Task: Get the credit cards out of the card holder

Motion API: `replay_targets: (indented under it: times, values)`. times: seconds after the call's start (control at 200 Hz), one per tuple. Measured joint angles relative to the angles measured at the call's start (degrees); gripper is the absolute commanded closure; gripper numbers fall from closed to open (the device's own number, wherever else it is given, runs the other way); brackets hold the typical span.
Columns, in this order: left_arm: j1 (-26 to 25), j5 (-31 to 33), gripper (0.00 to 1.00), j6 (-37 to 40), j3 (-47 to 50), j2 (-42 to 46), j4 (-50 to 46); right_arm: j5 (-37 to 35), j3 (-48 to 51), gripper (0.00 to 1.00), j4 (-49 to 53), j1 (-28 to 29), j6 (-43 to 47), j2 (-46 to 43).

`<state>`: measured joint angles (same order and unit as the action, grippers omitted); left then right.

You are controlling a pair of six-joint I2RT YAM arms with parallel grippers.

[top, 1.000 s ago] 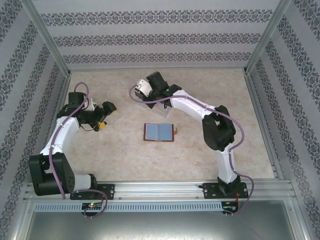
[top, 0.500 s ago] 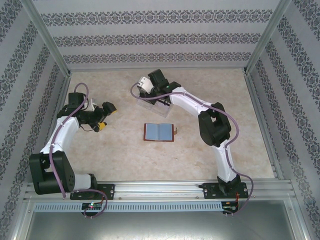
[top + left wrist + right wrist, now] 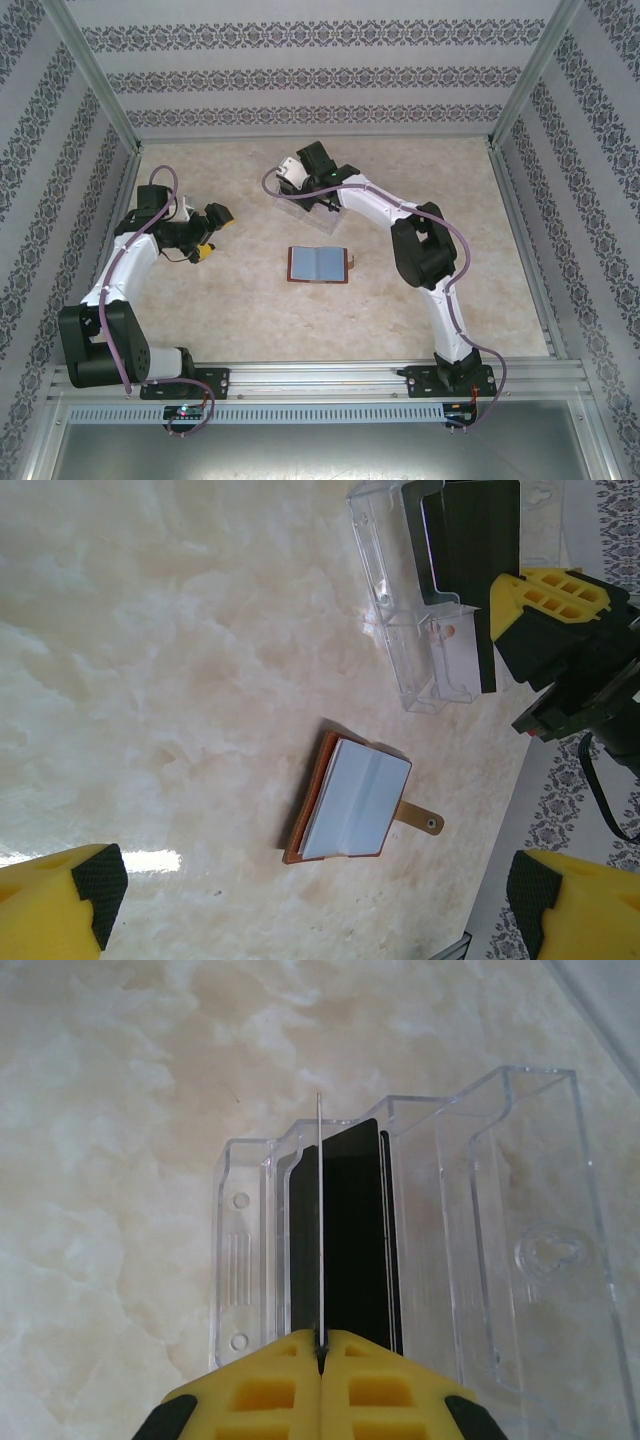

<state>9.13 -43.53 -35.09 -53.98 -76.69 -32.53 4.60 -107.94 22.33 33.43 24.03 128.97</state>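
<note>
The brown card holder (image 3: 318, 264) lies open on the table's middle, its blue-grey pockets (image 3: 355, 800) facing up and its strap sticking out to one side. My right gripper (image 3: 320, 1345) is shut on a thin credit card (image 3: 319, 1220), seen edge-on, held upright over a clear plastic tray (image 3: 500, 1230). Dark cards (image 3: 350, 1240) stand in one slot of that tray. In the top view the right gripper (image 3: 310, 195) hangs over the tray behind the card holder. My left gripper (image 3: 212, 232) is open with nothing in it, out to the left of the card holder (image 3: 355, 800).
The clear tray (image 3: 300, 208) sits behind the card holder, towards the back of the marbled table. Patterned walls and metal posts enclose the table on three sides. Bare tabletop surrounds the card holder.
The right arm's elbow has drawn in to the left and its gripper has shifted slightly over the tray, still holding the card. The left arm and the card holder have not moved.
</note>
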Motion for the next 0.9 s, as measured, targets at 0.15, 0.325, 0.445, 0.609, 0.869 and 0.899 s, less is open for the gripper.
replay_targets:
  times: [0.15, 0.325, 0.445, 0.609, 0.869, 0.899]
  values:
    - [0.0, 0.0, 0.01, 0.0, 0.1, 0.0, 0.0, 0.8, -0.7, 1.00, 0.0, -0.7, 0.0, 0.2]
    - [0.0, -0.3, 0.00, 0.0, 0.3, -0.1, 0.2, 0.8, -1.1, 0.94, 0.0, -0.7, 0.0, 0.4]
    - [0.0, -0.5, 0.00, 0.0, 0.5, -0.1, 0.4, 0.8, -1.1, 0.89, 0.0, -0.7, -0.1, 0.5]
    - [0.0, -0.7, 0.00, 0.0, 0.6, -0.1, 0.4, 0.8, -1.1, 0.80, 0.0, -0.7, -0.4, 0.6]
    - [0.0, -1.1, 0.01, 0.0, 0.6, -0.1, 0.4, -1.4, -1.7, 0.71, 0.0, -0.5, -2.3, 0.6]
    - [0.0, -1.1, 0.00, 0.0, 0.6, -0.1, 0.4, -1.9, -1.8, 0.69, 0.0, -0.3, -2.8, 0.5]
